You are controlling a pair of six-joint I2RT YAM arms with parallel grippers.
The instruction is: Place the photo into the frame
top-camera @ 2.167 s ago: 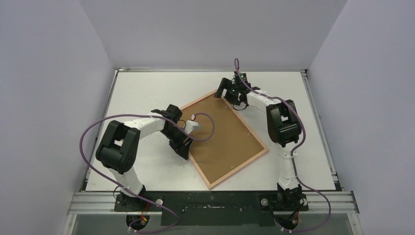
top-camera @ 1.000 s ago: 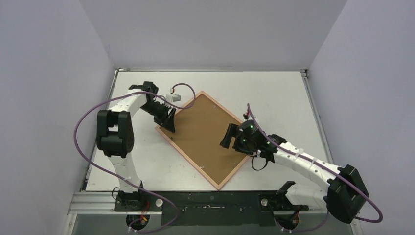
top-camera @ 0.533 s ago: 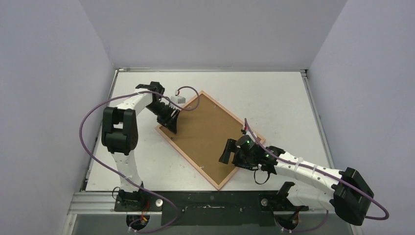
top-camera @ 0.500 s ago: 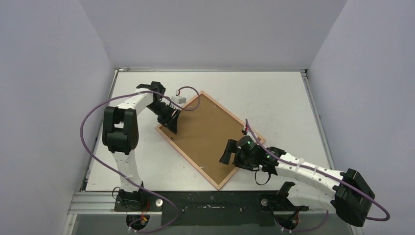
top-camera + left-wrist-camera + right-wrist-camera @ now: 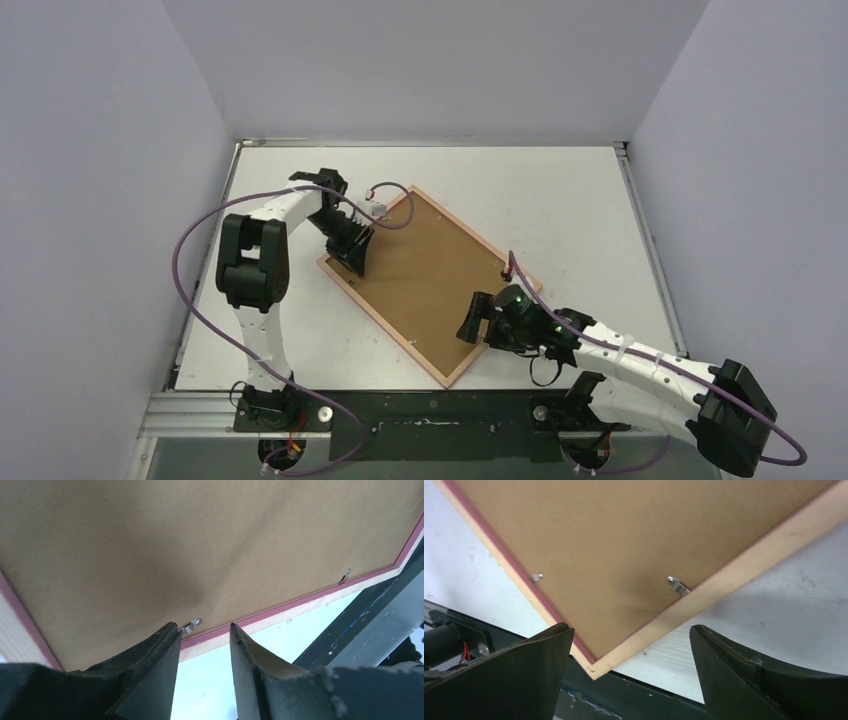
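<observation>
The frame (image 5: 383, 323) lies back side up on the white table, turned like a diamond, with the brown backing board (image 5: 430, 280) set in it. The photo is hidden. My left gripper (image 5: 352, 262) is at the frame's left corner, jaws partly open over the rim (image 5: 300, 607) with nothing between them (image 5: 202, 626); its left fingertip is at a small metal clip (image 5: 192, 625). My right gripper (image 5: 468, 318) hangs wide open above the near corner (image 5: 630, 628), straddling the rim (image 5: 744, 567) beside another clip (image 5: 678, 586).
The black rail (image 5: 649, 700) along the table's near edge runs just past the frame's near corner. Grey walls close in the table on three sides. Purple cables (image 5: 190, 250) loop from both arms.
The frame has turned and shifted on the table. The right gripper slid along the right edge toward the near corner. The left gripper moved to the left corner, its jaws narrowing a little.
</observation>
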